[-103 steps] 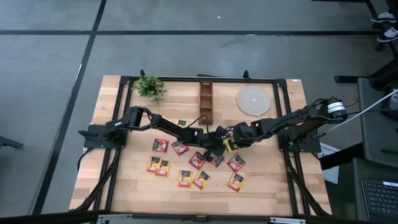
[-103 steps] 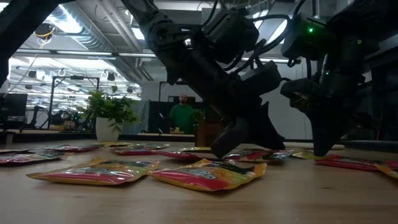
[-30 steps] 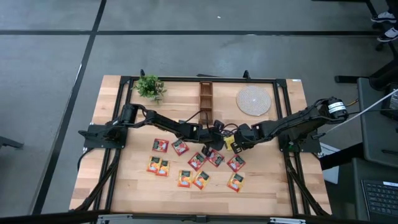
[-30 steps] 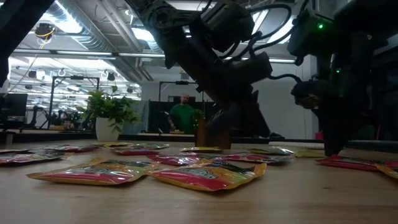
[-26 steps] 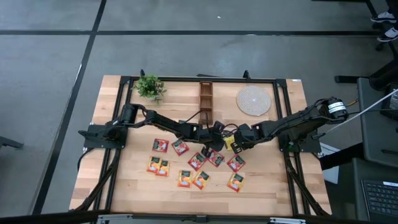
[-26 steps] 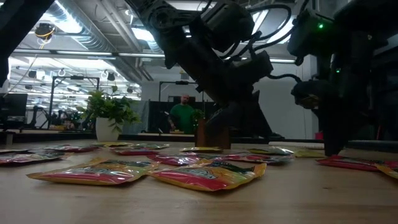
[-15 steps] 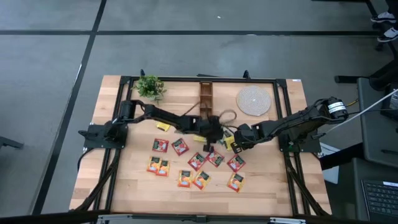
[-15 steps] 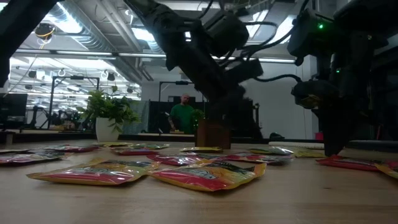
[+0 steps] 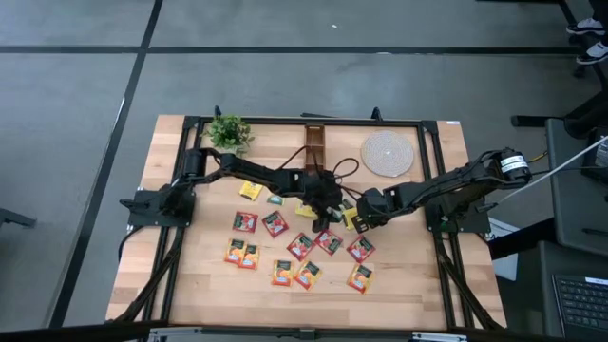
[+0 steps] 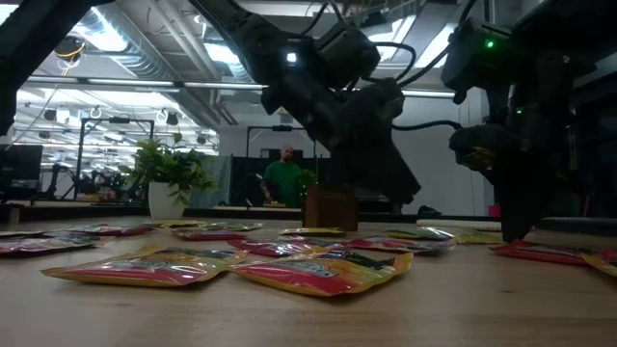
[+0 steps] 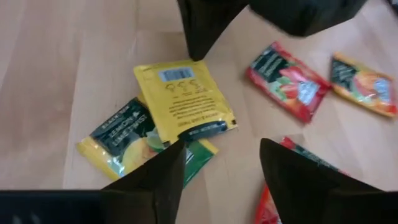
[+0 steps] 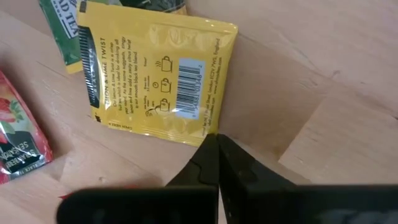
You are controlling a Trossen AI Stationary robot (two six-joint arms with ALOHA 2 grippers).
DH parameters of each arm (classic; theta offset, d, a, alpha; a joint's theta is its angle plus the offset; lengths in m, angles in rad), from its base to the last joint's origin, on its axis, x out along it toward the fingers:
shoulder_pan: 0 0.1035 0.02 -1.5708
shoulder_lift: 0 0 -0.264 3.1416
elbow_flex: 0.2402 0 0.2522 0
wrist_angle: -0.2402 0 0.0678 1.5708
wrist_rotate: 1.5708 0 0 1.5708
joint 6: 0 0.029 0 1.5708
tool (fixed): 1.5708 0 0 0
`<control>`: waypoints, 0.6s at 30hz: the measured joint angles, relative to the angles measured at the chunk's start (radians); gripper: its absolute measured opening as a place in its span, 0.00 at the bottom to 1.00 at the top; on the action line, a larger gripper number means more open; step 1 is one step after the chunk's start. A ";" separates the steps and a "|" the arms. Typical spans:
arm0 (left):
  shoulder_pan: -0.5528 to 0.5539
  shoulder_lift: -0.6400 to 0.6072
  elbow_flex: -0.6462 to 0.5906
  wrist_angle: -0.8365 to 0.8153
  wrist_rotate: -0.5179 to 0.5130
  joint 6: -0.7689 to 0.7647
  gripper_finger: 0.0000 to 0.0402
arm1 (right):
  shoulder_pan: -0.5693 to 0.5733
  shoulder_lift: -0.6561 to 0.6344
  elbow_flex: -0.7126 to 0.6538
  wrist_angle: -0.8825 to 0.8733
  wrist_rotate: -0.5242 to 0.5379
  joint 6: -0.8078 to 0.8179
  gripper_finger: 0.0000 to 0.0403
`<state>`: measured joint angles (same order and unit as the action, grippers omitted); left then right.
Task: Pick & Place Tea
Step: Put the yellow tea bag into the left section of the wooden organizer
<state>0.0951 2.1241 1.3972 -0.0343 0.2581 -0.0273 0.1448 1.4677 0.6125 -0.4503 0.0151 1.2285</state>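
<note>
Flat tea sachets in red, orange, yellow and green lie scattered on the wooden table (image 9: 190, 285). One yellow sachet (image 11: 183, 102) lies barcode side up, partly over a yellow-and-green one (image 11: 127, 140). My left gripper (image 11: 221, 146) hovers open just above these, near the table's middle (image 9: 328, 209), touching nothing. My right gripper (image 12: 216, 140) is shut and points steeply down, with its tips at the yellow sachet's (image 12: 158, 81) edge. My right gripper's shut fingertips (image 12: 211, 155) come down from above onto the yellow sachet's edge (image 12: 202, 132), near a corner. The sachet lies flat on the table. Whether the tips press on it or only stand against it, I cannot tell.
A narrow wooden organizer (image 9: 314, 142) stands at the far middle, a round woven mat (image 9: 388, 153) to its right, and a small potted plant (image 9: 228, 133) at the far left. Red sachets (image 11: 286, 81) lie close by. A person (image 10: 283, 180) stands in the room beyond.
My left arm has lifted its gripper a little, uncovering a yellow sachet on its near side. Its wrist has rolled. My right arm has kept still.
</note>
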 joint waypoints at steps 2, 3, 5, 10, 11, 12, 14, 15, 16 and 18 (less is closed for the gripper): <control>0.000 0.000 0.000 0.016 -0.008 -0.008 0.53 | 0.000 0.000 0.000 0.001 0.000 0.000 0.00; 0.000 0.001 0.000 0.021 -0.008 -0.016 0.53 | 0.000 0.000 0.000 0.001 0.000 0.000 0.00; 0.000 0.014 0.000 0.037 -0.008 -0.034 0.54 | 0.000 0.000 0.000 0.002 0.000 0.001 0.00; 0.003 0.046 -0.002 0.048 0.001 -0.118 0.53 | 0.001 0.000 -0.001 0.003 0.000 0.002 0.00; 0.003 0.049 -0.001 0.061 0.002 -0.123 0.53 | 0.002 0.000 -0.001 0.004 0.003 0.002 0.00; 0.003 0.050 -0.002 0.064 0.001 -0.130 0.54 | 0.002 0.000 -0.001 0.005 0.001 0.001 0.00; 0.003 0.050 -0.002 0.086 0.001 -0.141 0.54 | 0.002 0.000 -0.001 0.004 0.000 0.001 0.00; 0.003 0.050 -0.002 0.092 0.000 -0.145 0.54 | 0.002 0.000 -0.001 0.004 0.003 0.001 0.00; 0.003 0.050 -0.002 0.094 -0.004 -0.147 0.54 | 0.002 0.000 -0.001 0.005 0.002 0.001 0.00; 0.003 0.050 -0.002 0.092 -0.006 -0.146 0.54 | 0.002 0.000 -0.001 0.004 -0.001 0.001 0.00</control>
<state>0.0978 2.1742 1.3952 0.0581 0.2523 -0.1734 0.1467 1.4681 0.6117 -0.4461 0.0145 1.2297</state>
